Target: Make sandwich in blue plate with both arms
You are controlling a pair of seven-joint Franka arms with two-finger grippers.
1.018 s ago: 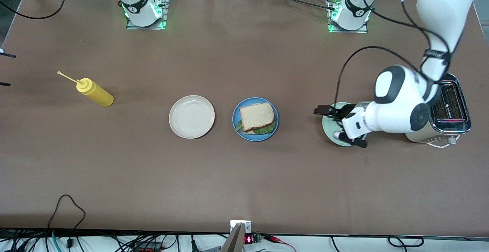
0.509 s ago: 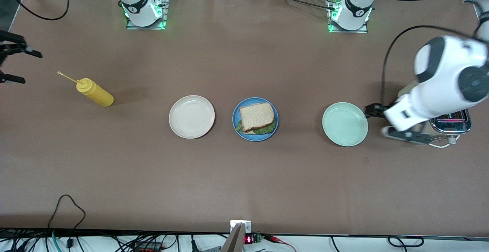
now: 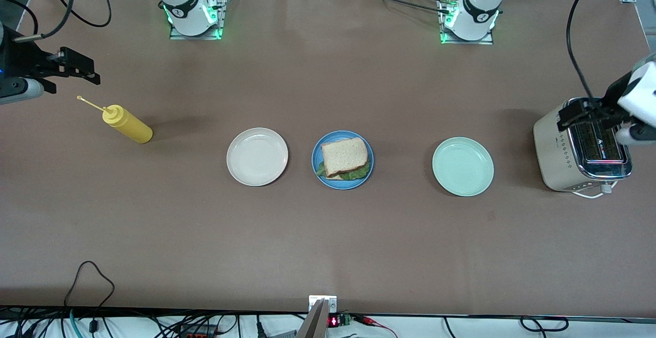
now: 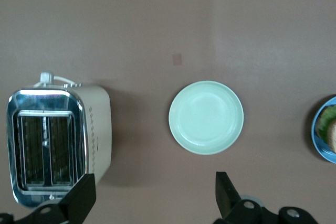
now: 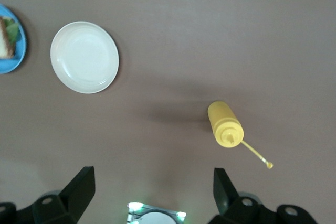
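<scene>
The sandwich (image 3: 345, 157) lies on the blue plate (image 3: 319, 151) at the table's middle: a bread slice on top, green lettuce under it, a second slice below. The plate's edge shows in the left wrist view (image 4: 317, 136) and in the right wrist view (image 5: 16, 62). My left gripper (image 3: 581, 114) is open and empty, up in the air over the toaster (image 3: 584, 149). My right gripper (image 3: 77, 69) is open and empty, up in the air at the right arm's end of the table, over the table near the mustard bottle (image 3: 126, 124).
A cream-white plate (image 3: 257, 156) sits beside the blue plate toward the right arm's end. A mint-green plate (image 3: 463, 166) sits beside it toward the left arm's end. Both are bare. The toaster (image 4: 56, 142) stands at the left arm's end.
My left arm has drawn back from over the mint-green plate to over the toaster. My right gripper has come into view at the table's end. The sandwich has not moved.
</scene>
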